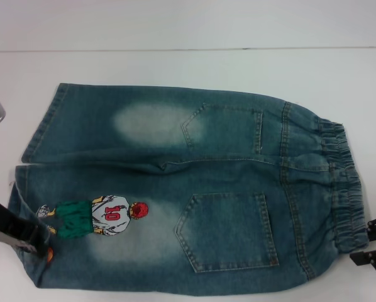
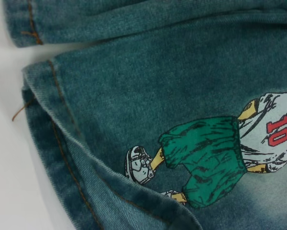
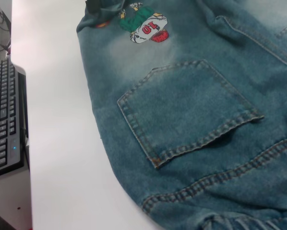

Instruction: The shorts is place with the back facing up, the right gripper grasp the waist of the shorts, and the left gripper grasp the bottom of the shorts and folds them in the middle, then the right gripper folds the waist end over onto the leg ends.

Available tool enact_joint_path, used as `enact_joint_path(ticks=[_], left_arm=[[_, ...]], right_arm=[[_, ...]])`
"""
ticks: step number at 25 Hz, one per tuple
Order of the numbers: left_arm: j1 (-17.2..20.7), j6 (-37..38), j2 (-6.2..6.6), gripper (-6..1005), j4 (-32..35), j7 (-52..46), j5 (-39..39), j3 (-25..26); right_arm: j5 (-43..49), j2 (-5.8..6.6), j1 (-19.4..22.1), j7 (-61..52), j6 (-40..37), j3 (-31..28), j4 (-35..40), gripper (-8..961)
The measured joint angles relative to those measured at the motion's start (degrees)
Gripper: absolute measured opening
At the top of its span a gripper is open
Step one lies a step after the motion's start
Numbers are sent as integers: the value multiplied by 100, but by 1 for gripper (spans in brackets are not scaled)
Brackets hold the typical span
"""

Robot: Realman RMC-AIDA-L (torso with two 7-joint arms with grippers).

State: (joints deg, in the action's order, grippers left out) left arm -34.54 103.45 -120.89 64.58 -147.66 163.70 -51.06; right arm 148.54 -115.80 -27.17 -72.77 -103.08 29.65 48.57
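Spread flat, back up, on the white desk: the shorts. At the waist, right claw gaping wide; left claw over the leg ends, closed on the hem.

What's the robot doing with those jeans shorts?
It's getting ready to fold them. The shorts lie flat on the white table, back pockets up, not folded yet. The left gripper is at the leg end with the cartoon player patch. The right gripper is beside the ruffled waist, with its fingers apart. Neither has lifted the cloth.
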Motion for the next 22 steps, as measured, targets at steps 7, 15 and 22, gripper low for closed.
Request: enact_joint_path(ticks=[7,15,22], left_arm=[[0,-15,-5,78,-3,-10,-4,-165],[-113,42,9,82,52,-24,1,-394],[-216,66,77,162,48,-153,4,-542]], right_arm=[[-156,44,0,100,-44,-11,42,224],[-228,74,3,136,-96,-12,44,51],[-245,72,-49,140,-133,-10,49,51]])
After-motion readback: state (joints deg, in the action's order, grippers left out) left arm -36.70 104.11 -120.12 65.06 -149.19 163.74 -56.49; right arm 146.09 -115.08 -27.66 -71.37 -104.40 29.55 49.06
